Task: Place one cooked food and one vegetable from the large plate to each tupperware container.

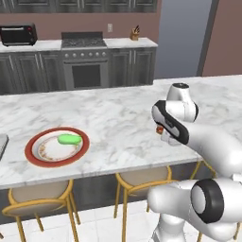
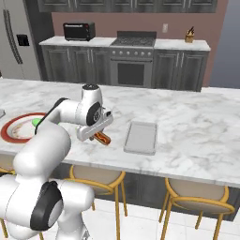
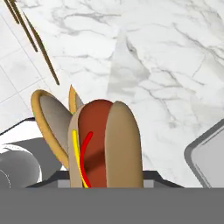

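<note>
The pincer (image 2: 101, 135) is clenched on a hot dog (image 2: 102, 138), holding it just above the marble table (image 2: 187, 117), close to the table's near edge. In the hand view the hot dog (image 3: 105, 144) runs lengthwise straight out from between the fingers, its long axis along the pincer's reach; the tan bun halves flank a red sausage striped with yellow and red lines. In the right base view its long axis lies roughly level, slanting from the arm down toward the near edge.

A light-grey tupperware container (image 2: 140, 137) lies flat on the table just to the right of the hot dog, apart from it, its long side running away from the near edge and its near short end close to that edge. A corner of it shows at the right of the hand view (image 3: 210, 157). Bare marble stretches between hot dog and container and well beyond the container.

The large plate (image 1: 32, 150) sits far to the left, near the front edge, with a green vegetable (image 1: 69, 139) lying on its far right part. Stools (image 2: 197, 199) with yellow frames stand below the table's overhang.
</note>
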Robot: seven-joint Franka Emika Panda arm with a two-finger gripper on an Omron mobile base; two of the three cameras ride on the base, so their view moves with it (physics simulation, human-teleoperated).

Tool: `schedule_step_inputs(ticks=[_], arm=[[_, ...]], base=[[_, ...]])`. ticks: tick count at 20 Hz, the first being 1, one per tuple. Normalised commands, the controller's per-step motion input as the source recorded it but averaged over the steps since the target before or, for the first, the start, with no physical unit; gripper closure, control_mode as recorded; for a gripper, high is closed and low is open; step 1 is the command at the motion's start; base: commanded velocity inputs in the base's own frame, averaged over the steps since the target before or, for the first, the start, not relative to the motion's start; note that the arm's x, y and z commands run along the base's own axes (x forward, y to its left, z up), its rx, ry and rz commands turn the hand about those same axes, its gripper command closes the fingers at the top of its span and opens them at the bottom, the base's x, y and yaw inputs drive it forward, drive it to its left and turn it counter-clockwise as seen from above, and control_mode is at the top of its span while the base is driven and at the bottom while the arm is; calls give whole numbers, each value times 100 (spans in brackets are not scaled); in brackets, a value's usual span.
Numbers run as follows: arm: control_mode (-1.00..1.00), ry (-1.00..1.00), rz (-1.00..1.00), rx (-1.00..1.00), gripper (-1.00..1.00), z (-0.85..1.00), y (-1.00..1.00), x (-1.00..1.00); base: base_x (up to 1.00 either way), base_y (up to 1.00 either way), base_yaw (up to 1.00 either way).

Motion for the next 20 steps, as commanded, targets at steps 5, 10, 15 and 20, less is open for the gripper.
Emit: schedule_step_inputs(ticks=[5,10,15,20], arm=[[100,0,0,0,100,0,0,0],[100,0,0,0,100,0,0,0],[-100,0,0,3,100,-1,-51,74],[-100,2,-23,0,100,-3,-54,75]], base=[[80,-66,0],[98,-58,0],[20,-8,0],[0,0,0]])
